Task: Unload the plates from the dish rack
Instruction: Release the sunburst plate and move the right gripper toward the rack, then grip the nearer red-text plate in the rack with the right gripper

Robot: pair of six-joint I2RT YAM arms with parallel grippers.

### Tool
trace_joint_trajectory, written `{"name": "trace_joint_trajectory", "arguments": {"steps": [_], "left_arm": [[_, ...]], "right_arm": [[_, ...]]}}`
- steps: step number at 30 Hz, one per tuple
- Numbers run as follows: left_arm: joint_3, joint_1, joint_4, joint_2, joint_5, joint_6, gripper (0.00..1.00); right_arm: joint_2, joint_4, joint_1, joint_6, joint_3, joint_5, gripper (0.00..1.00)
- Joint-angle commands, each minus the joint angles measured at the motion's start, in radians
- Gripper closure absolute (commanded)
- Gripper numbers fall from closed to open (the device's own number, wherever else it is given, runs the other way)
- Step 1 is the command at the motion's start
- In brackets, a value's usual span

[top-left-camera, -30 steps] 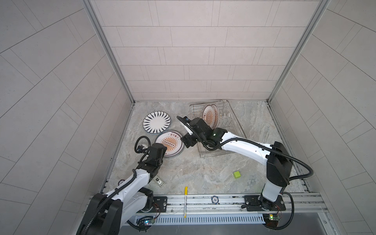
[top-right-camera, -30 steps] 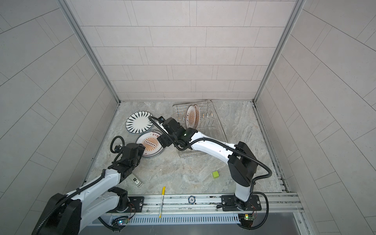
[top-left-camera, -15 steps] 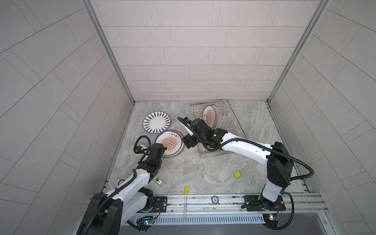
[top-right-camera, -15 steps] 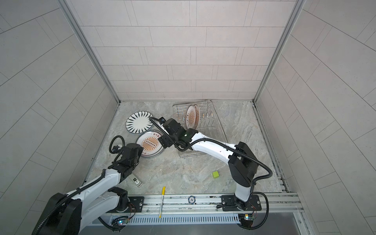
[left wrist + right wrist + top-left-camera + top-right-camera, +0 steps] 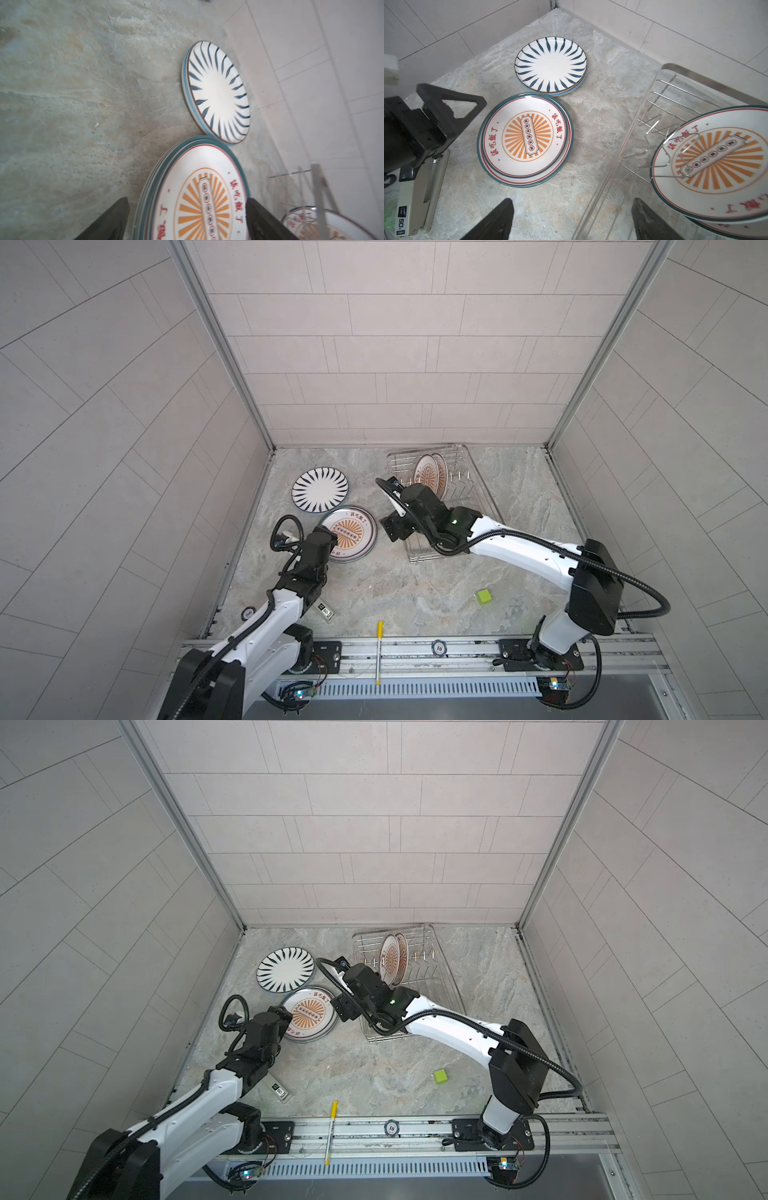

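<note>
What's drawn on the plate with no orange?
The striped plate has dark-blue stripes fanning from a white middle; clearest in the right wrist view.

In the left wrist view, the stacked sunburst plates point(image 5: 193, 187) are cut off by the picture's edge, and the dish rack point(image 5: 319, 182) with its plate point(image 5: 342, 226) is blurred. In both top views, the rack's near end is hidden by the right arm point(image 5: 519, 547).
</note>
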Motion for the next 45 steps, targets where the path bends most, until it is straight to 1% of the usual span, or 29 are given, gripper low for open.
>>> {"name": "trace_joint_trajectory", "arguments": {"steps": [1, 2, 4, 7, 9, 12, 14, 16, 19, 22, 25, 27, 29, 33, 35, 38, 45], "left_arm": [[0.039, 0.003, 0.074, -0.065, 0.001, 0.130, 0.00], [0.047, 0.002, 0.090, -0.078, 0.031, 0.162, 0.00], [0.063, 0.002, 0.117, -0.085, 0.090, 0.208, 0.00], [0.057, 0.001, 0.255, -0.041, 0.205, 0.257, 0.00], [0.042, 0.002, 0.382, 0.012, 0.284, 0.281, 0.00], [0.028, 0.001, 0.606, 0.117, 0.442, 0.331, 0.00], [0.060, -0.004, 0.684, 0.202, 0.569, 0.366, 0.00], [0.098, -0.015, 0.735, 0.282, 0.662, 0.369, 0.00], [0.134, -0.045, 0.835, 0.388, 0.736, 0.365, 0.00], [0.172, -0.079, 0.831, 0.442, 0.727, 0.385, 0.00], [0.216, -0.121, 0.740, 0.455, 0.675, 0.437, 0.00], [0.240, -0.144, 0.683, 0.456, 0.644, 0.481, 0.00], [0.249, -0.159, 0.657, 0.450, 0.621, 0.497, 0.00], [0.265, -0.193, 0.601, 0.420, 0.583, 0.548, 0.00], [0.273, -0.218, 0.563, 0.403, 0.555, 0.578, 0.00], [0.274, -0.238, 0.544, 0.385, 0.545, 0.597, 0.00], [0.266, -0.256, 0.544, 0.363, 0.535, 0.602, 0.00]], "right_arm": [[-0.084, 0.047, -0.013, 0.035, -0.030, 0.126, 0.04], [-0.099, 0.045, -0.022, 0.045, -0.037, 0.144, 0.01], [-0.115, 0.018, -0.040, 0.055, -0.035, 0.158, 0.00], [-0.121, -0.047, -0.072, 0.074, -0.006, 0.196, 0.00], [-0.127, -0.066, -0.092, 0.069, 0.002, 0.215, 0.00], [-0.134, -0.075, -0.130, 0.080, 0.011, 0.240, 0.00], [-0.126, -0.084, -0.160, 0.082, 0.023, 0.241, 0.01], [-0.107, -0.102, -0.186, 0.090, 0.048, 0.241, 0.03], [-0.068, -0.126, -0.219, 0.098, 0.089, 0.243, 0.09], [-0.020, -0.145, -0.245, 0.099, 0.136, 0.249, 0.15], [0.032, -0.167, -0.271, 0.103, 0.188, 0.225, 0.27], [0.066, -0.185, -0.276, 0.102, 0.224, 0.227, 0.34], [0.100, -0.203, -0.279, 0.102, 0.257, 0.238, 0.40], [0.157, -0.228, -0.287, 0.108, 0.304, 0.279, 0.50], [0.186, -0.239, -0.296, 0.110, 0.328, 0.271, 0.60], [0.223, -0.254, -0.304, 0.113, 0.358, 0.267, 0.62], [0.275, -0.260, -0.317, 0.122, 0.389, 0.251, 0.66]]}}
